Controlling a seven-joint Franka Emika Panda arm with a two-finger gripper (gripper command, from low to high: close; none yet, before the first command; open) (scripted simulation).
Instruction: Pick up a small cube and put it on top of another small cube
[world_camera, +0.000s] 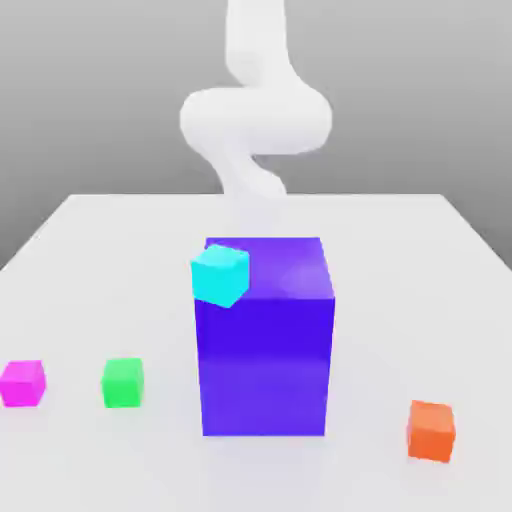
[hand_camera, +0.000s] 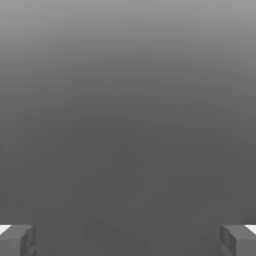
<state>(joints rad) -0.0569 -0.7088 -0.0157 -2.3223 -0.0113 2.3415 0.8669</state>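
The pink cube (world_camera: 22, 384) rests flat near the worktop's (world_camera: 400, 330) edge at the exterior view's left; the green cube (world_camera: 123, 383), upright, sits nearby.

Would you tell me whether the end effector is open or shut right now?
Open: in the hand view, the end effector's two fingers stand wide apart.
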